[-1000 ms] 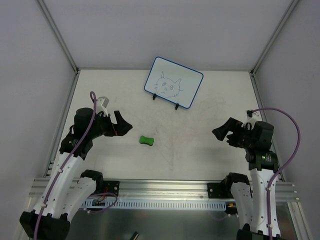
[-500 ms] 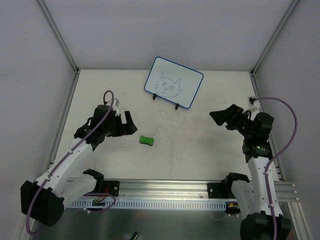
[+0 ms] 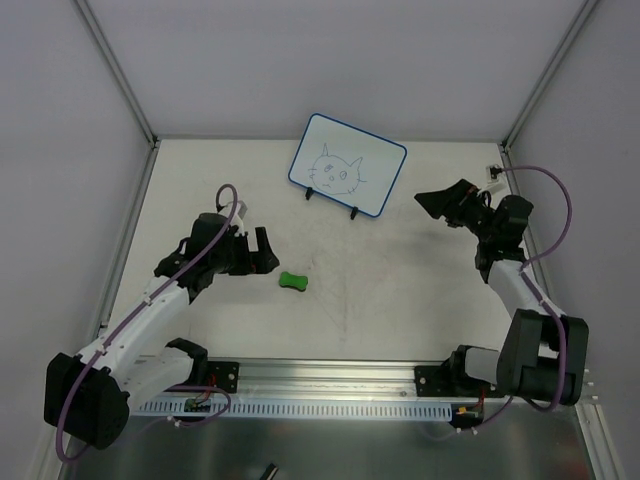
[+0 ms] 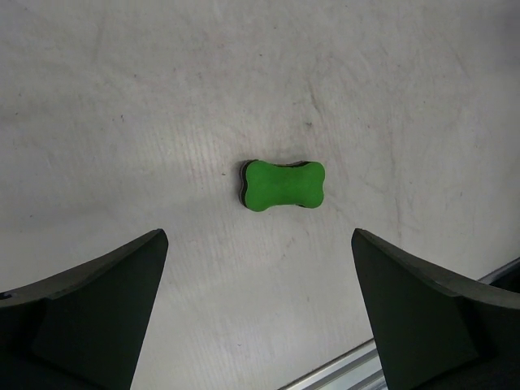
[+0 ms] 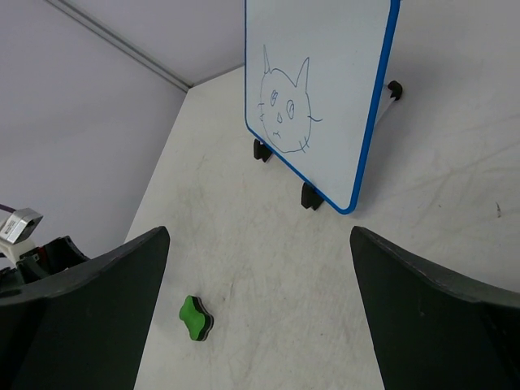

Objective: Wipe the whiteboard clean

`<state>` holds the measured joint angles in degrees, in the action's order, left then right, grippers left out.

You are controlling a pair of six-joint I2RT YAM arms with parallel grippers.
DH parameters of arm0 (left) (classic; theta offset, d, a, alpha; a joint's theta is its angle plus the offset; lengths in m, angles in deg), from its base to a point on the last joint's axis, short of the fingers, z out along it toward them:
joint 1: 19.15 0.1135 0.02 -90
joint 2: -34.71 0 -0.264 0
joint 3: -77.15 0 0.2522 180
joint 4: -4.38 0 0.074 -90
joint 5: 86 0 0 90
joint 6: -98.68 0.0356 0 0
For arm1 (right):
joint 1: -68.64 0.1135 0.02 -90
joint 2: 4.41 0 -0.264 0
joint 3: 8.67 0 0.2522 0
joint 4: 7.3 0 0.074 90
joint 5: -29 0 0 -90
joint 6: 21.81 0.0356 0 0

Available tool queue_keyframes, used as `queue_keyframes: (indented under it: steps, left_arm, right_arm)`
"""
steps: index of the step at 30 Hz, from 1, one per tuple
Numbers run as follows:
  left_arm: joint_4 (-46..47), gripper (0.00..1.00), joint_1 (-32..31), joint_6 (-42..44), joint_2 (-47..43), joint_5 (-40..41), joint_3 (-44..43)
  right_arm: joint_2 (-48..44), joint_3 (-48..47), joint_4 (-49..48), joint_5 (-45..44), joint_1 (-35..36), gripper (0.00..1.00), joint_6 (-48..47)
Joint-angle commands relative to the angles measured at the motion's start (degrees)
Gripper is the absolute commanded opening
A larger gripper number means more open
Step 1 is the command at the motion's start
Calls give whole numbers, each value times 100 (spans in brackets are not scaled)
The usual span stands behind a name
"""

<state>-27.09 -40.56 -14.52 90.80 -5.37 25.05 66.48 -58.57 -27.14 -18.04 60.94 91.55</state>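
Eraser (image 4: 283,184) sits dead ahead of your left gripper (image 4: 258,236), lengthwise across its wide-open, empty jaws; whiteboard (image 3: 347,178) stands beyond.

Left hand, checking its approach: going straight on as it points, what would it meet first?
Probably the green eraser, centred ahead of the open left hand; nothing shows between them, though depth is unclear.

The whiteboard (image 3: 347,178) at the far side is white with a thin blue rim, black feet and a cat face in thin dark lines. The bone-shaped eraser (image 3: 292,281), nearer and to the left, is bright green over a dark lower layer. The table (image 3: 400,290) is off-white with faint grey smudges, and the left gripper (image 3: 262,250) and right gripper (image 3: 438,203) are black, with purple cables (image 3: 563,214).
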Motion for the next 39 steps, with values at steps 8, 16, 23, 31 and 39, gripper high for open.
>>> queue_keyframes:
  steps: [8, 16, 23, 31, 39]
  left_arm:
    - [629, 99, -83, 132, 1164, -487, -418]
    - [655, 99, -320, 351, 1667, -144, -463]
    - [655, 99, -891, 1150, 1747, 232, -577]
    - [682, 99, -1146, 3293, 1633, -713, -612]
    - [673, 99, -1217, 4041, 2116, -891, -718]
  right_arm:
    - [1819, -568, -2920, 283, 67, 99, 837]
    - [2842, -964, -3662, 292, 190, 99, 917]
    - [3246, -1193, -3749, 353, 234, 99, 960]
    - [3211, -1273, -3741, 459, 234, 99, 1074]
    - [3141, -1282, -3759, 476, 234, 99, 1145]
